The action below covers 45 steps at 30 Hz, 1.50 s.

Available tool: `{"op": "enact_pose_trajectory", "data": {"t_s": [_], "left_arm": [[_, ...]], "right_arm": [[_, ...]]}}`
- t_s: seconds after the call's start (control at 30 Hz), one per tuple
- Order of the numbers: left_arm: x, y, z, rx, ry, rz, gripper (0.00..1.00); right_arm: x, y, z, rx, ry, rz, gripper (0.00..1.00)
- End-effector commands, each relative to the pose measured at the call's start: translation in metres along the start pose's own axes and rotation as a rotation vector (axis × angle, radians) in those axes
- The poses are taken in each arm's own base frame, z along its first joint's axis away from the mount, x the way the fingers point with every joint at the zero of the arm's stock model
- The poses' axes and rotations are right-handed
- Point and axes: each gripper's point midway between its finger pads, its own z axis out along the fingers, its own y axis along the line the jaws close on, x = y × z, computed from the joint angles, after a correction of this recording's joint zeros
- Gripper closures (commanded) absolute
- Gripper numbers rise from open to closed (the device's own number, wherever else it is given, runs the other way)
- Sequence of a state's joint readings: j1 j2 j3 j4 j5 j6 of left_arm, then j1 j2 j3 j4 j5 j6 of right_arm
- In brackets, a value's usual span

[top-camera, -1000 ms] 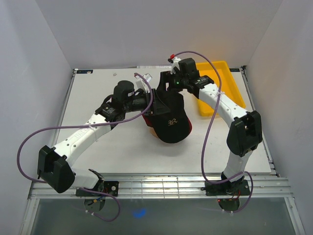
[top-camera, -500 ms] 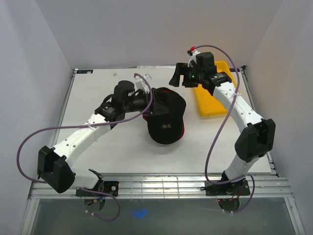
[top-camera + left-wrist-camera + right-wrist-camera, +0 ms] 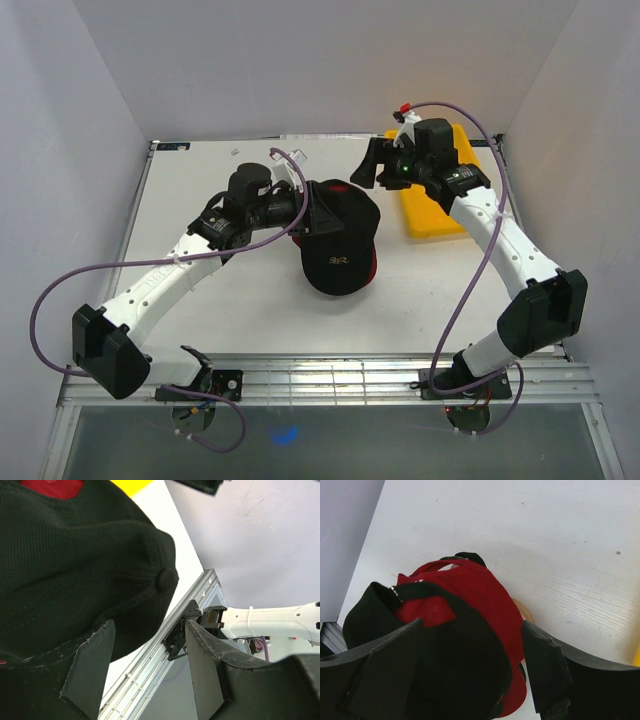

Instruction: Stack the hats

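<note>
Well, the black hat [image 3: 338, 232] sits in the middle of the white table [image 3: 250, 310]. It lies on top of the red hat [image 3: 373, 266], and only a thin red edge peeks out on the side near the right arm. The black hat's brim points toward the arm bases, with a small pale logo on the front.

From above, the left gripper [image 3: 313, 210] is right up against the back left side of the black hat. In the left wrist view, its two fingers [image 3: 92, 672] are spread wide apart. Nothing is pinched between them; through the gap I see part of the black hat, some white table and the metal rail at the table's edge. The black hat fills the space just above and beside one finger, with its little top button [image 3: 167, 578] close by. I cannot tell if the cloth really touches that finger.

The right gripper [image 3: 366, 172] hangs in the air behind the hats, up and away from them, not touching. Its fingers [image 3: 545, 672] are spread wide too, and they hold nothing. Looking down past them, I see the back of the black hat with its strap and small buckle [image 3: 394, 591]. The red hat shows through the hole above the strap. A little tan bit of the wooden stand [image 3: 524, 611] pokes out from under the red hat.

A yellow tray [image 3: 425, 215] lies on the table beside the hats, partly hidden under the right arm.
</note>
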<state>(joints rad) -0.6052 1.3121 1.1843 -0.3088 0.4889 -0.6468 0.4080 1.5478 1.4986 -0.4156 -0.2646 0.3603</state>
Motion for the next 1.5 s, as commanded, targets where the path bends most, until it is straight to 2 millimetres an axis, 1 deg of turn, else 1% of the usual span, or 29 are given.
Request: {"op": "enact_pose_trajectory", "data": {"t_s": [0.0, 0.07, 0.1, 0.3, 0.4, 0.43, 0.47, 0.5, 0.53, 0.57, 0.7, 0.8, 0.83, 0.87, 0.93, 0.97, 1.0, 1.03, 1.1, 1.13, 1.27, 1.33, 1.47], "left_arm": [[-0.025, -0.025, -0.022, 0.028, -0.081, 0.060, 0.31], [-0.026, -0.028, -0.024, 0.033, -0.083, 0.059, 0.31], [-0.026, -0.029, -0.026, 0.033, -0.083, 0.059, 0.31], [-0.025, -0.029, -0.031, 0.014, -0.085, 0.052, 0.31], [-0.029, -0.030, -0.036, -0.008, -0.102, 0.051, 0.31], [-0.031, -0.031, -0.038, -0.010, -0.109, 0.054, 0.31], [-0.032, -0.029, -0.039, -0.028, -0.113, 0.048, 0.31], [-0.036, -0.031, -0.039, -0.031, -0.120, 0.050, 0.31], [-0.037, -0.030, -0.039, -0.039, -0.119, 0.048, 0.31], [-0.034, -0.022, -0.033, -0.066, -0.096, 0.033, 0.32], [-0.031, -0.009, -0.024, -0.106, -0.083, 0.006, 0.35], [-0.037, -0.010, -0.023, -0.108, -0.101, 0.009, 0.36], [-0.044, -0.015, -0.024, -0.103, -0.114, 0.020, 0.36], [-0.045, -0.014, -0.023, -0.112, -0.103, 0.016, 0.36], [-0.048, -0.012, -0.018, -0.125, -0.091, 0.018, 0.36], [-0.053, -0.016, -0.019, -0.125, -0.097, 0.025, 0.36], [-0.055, -0.016, -0.019, -0.127, -0.101, 0.026, 0.36], [-0.057, -0.014, -0.017, -0.137, -0.101, 0.025, 0.36], [-0.059, -0.015, -0.018, -0.143, -0.103, 0.027, 0.36], [-0.060, -0.014, -0.017, -0.150, -0.103, 0.026, 0.36], [-0.062, -0.010, -0.016, -0.173, -0.103, 0.028, 0.36], [-0.062, -0.009, -0.015, -0.176, -0.100, 0.026, 0.36], [-0.060, -0.008, -0.014, -0.178, -0.094, 0.025, 0.36]], "right_arm": [[-0.012, 0.016, -0.021, -0.054, -0.077, -0.021, 0.17], [-0.010, 0.019, -0.026, -0.064, -0.089, -0.016, 0.17], [-0.005, 0.019, -0.026, -0.069, -0.085, -0.013, 0.17], [-0.001, 0.028, -0.039, -0.112, -0.102, -0.012, 0.21], [0.006, 0.027, -0.043, -0.112, -0.099, 0.000, 0.28], [0.012, 0.025, -0.041, -0.108, -0.092, 0.010, 0.28], [0.013, 0.025, -0.043, -0.109, -0.096, 0.012, 0.28], [0.014, 0.023, -0.043, -0.101, -0.097, 0.014, 0.28], [0.016, 0.022, -0.042, -0.100, -0.094, 0.016, 0.28], [0.018, 0.021, -0.041, -0.097, -0.091, 0.022, 0.28], [0.021, 0.024, -0.039, -0.126, -0.089, 0.019, 0.30], [0.013, 0.027, -0.044, -0.129, -0.115, -0.018, 0.30], [0.011, 0.029, -0.044, -0.141, -0.116, -0.027, 0.31], [0.011, 0.031, -0.042, -0.155, -0.109, -0.042, 0.31], [0.006, 0.040, -0.042, -0.205, -0.108, -0.070, 0.31], [0.007, 0.041, -0.037, -0.218, -0.097, -0.078, 0.32], [0.002, 0.043, -0.036, -0.224, -0.100, -0.108, 0.31], [0.004, 0.039, -0.029, -0.217, -0.080, -0.113, 0.32], [0.004, 0.040, -0.025, -0.236, -0.064, -0.152, 0.32], [0.004, 0.040, -0.020, -0.243, -0.048, -0.159, 0.33], [0.002, 0.043, -0.012, -0.256, -0.033, -0.203, 0.34], [0.006, 0.043, -0.005, -0.258, -0.009, -0.222, 0.35], [0.005, 0.044, -0.001, -0.249, 0.012, -0.254, 0.36]]}}
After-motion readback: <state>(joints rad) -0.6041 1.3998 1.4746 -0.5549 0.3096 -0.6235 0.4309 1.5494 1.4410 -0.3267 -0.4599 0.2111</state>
